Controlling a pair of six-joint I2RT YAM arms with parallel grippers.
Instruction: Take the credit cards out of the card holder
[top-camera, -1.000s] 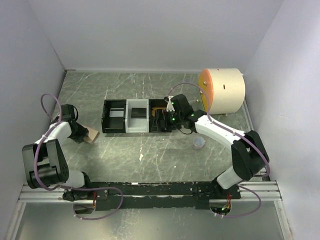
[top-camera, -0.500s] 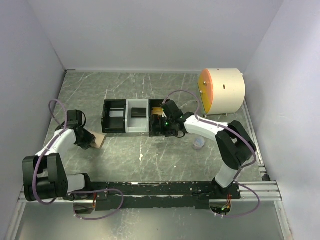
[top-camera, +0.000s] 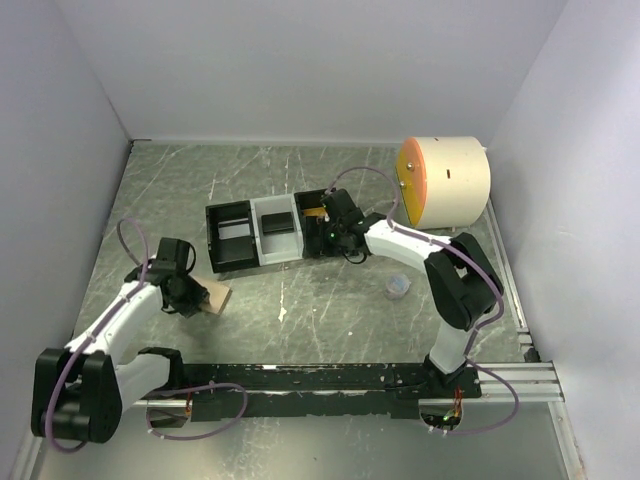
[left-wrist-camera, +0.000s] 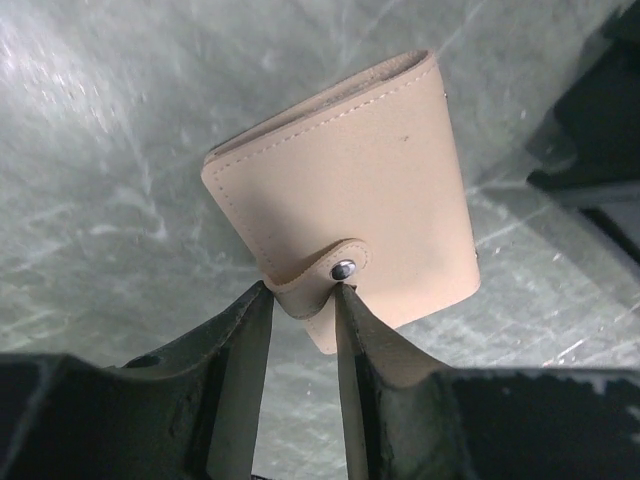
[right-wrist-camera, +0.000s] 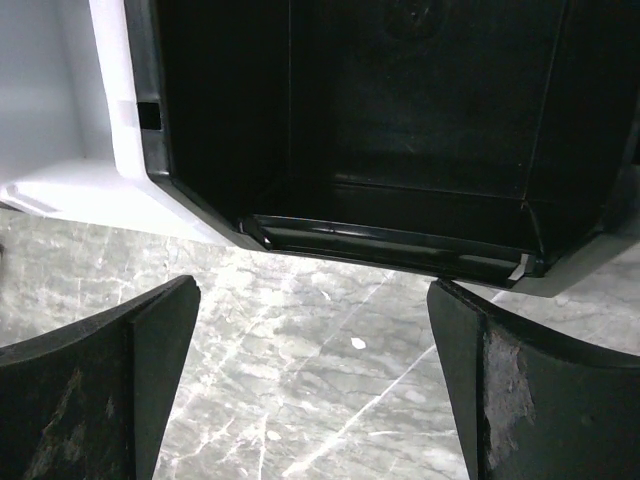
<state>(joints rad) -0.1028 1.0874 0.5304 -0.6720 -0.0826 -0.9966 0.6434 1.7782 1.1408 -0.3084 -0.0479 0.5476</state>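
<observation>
Tan card holder (left-wrist-camera: 350, 180), long axis outward | left tool (left-wrist-camera: 300, 296) clamped on it | right tool (right-wrist-camera: 312, 300) apart

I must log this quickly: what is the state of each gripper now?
Left gripper: closed on the card holder, at its snap strap.
Right gripper: open, holding nothing, facing the tray.

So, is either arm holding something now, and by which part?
The left gripper holds the closed card holder by its near edge, at the snap tab, between its fingers. The right gripper is open and holds nothing.
</observation>
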